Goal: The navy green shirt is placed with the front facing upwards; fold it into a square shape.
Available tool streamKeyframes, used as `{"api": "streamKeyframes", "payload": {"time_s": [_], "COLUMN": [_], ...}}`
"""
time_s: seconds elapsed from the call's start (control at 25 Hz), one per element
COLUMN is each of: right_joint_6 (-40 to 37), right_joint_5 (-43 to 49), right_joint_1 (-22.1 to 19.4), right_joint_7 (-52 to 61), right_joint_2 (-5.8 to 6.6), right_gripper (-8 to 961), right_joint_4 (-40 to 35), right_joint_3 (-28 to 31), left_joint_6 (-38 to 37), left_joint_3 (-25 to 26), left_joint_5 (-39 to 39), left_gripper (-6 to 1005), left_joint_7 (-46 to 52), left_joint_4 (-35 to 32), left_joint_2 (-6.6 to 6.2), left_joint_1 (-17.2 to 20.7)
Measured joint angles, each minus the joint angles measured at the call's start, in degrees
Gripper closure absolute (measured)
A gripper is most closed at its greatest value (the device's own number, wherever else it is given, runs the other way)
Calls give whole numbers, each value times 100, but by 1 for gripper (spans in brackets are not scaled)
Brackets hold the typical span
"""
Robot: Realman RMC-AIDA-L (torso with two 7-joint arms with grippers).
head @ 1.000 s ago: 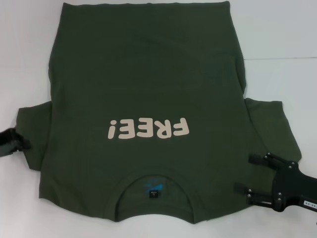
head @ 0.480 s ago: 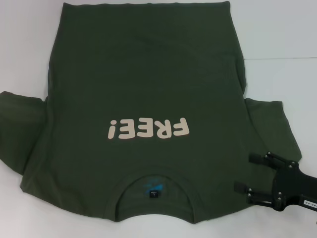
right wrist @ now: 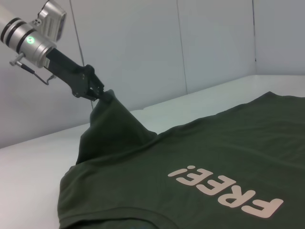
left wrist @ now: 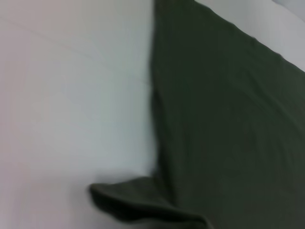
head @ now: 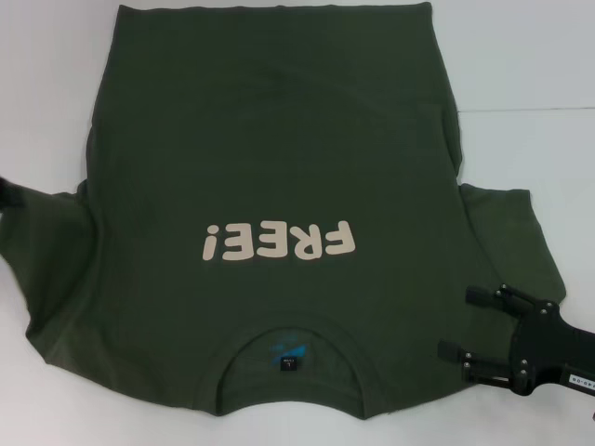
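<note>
Navy green shirt (head: pixel 279 167) lies front-up on the white counter (head: pixel 521 84), cream "FREE!" lettering (head: pixel 278 242) reading upside down from the head view, collar (head: pixel 290 346) and small blue neck label (head: pixel 286 353) at the near edge.

Left gripper (right wrist: pixel 97 94): jaws clamped on the tip of the left sleeve (right wrist: pixel 112 126), holding it raised off the counter so the cloth hangs in a peak below the jaws (clearest in the right wrist view). In the head view only a dark sliver of it shows at the frame edge (head: pixel 7 193).

Change since half a second ago: the left sleeve has been drawn up and back in, its edge now steeper; a second ago the gripper sat lower at the sleeve hem, sleeve flat.

Right gripper (head: pixel 460 323): jaws apart, hovering over the right shoulder just beside the right sleeve (head: pixel 511 237), unmoved across the frames.

Left wrist view shows the shirt's side edge and a curled fold of cloth (left wrist: pixel 138 202) on the counter.
</note>
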State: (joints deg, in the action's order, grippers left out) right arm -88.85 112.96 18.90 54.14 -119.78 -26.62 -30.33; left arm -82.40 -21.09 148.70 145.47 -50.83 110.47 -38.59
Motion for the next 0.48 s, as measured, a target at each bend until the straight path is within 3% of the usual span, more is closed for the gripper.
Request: {"api": "streamKeyframes", "payload": {"time_s": [0.2,0.48], "right_joint_6": [0,-10], "right_joint_5": [4,7], "right_joint_1": [0,-1], "right_joint_7": [0,0], "right_joint_2": [0,-7], "right_gripper": [13,13], "right_joint_4": [0,14], "right_joint_3": [1,1], "left_joint_6": [-312,87], "left_joint_3": [-8,-177], "left_joint_5": [-348,-435], "left_gripper": [952,952], "left_joint_7": [4,-33], "left_joint_4": [53,385], "left_joint_2": [245,676], "left_joint_1": [-117,-180]}}
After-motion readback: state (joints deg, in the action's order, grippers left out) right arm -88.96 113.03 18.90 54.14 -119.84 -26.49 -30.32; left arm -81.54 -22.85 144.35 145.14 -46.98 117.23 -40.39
